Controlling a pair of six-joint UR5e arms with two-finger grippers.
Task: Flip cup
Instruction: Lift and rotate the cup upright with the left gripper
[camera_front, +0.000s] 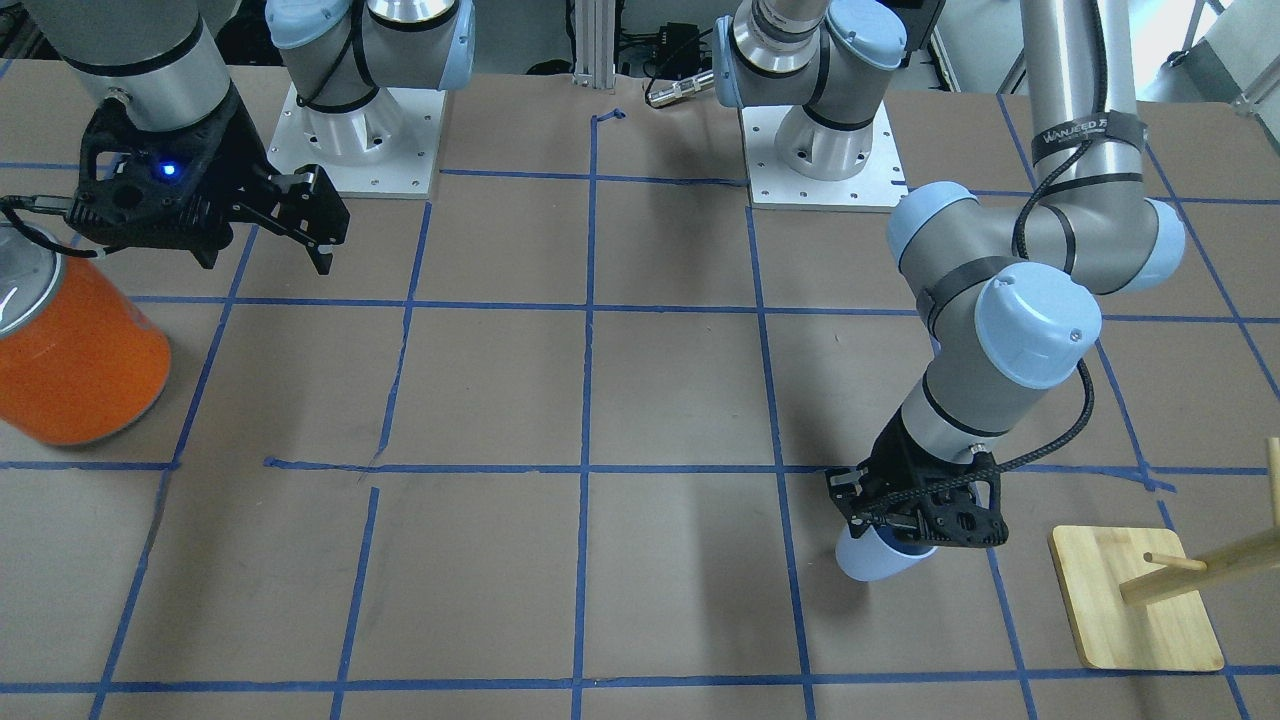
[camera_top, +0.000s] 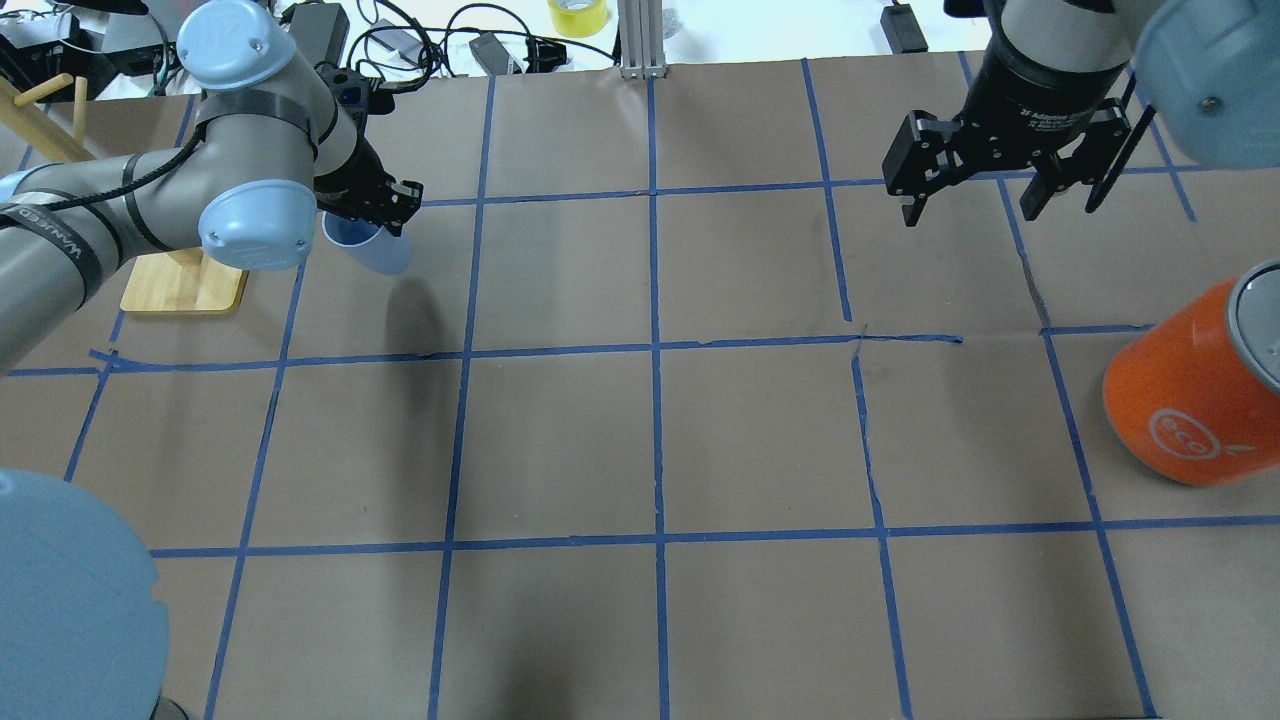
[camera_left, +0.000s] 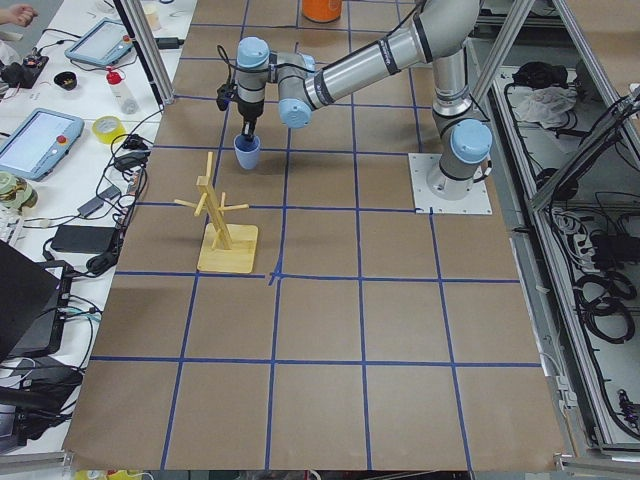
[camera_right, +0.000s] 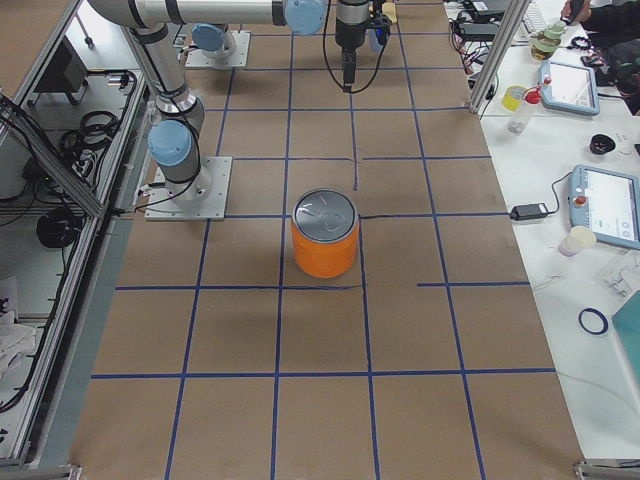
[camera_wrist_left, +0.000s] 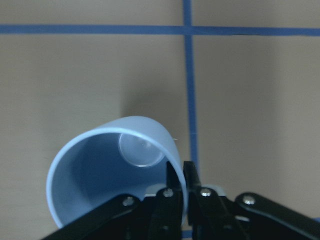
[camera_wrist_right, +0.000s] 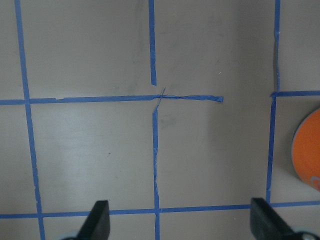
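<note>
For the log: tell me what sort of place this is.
Most likely a robotics lab. Two arms are bolted to a paper-covered table taped into a blue grid; control tablets and cables lie on side benches. The left gripper pinches a cup; the right gripper hangs open.

Even, bright light from above is seen; soft shadows are cast on the table (camera_top: 640, 450); the left wrist view is blurred

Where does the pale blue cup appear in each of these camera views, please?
Front-facing: cup lower right, under the left gripper.
Overhead: upper left.
Exterior left: upper middle, beyond the wooden stand.
Exterior right: top middle, at the edge of the picture.
Left wrist: lower left, wall pinched.
Right wrist: not in view.
Shared landmark: the wooden stand.
</note>
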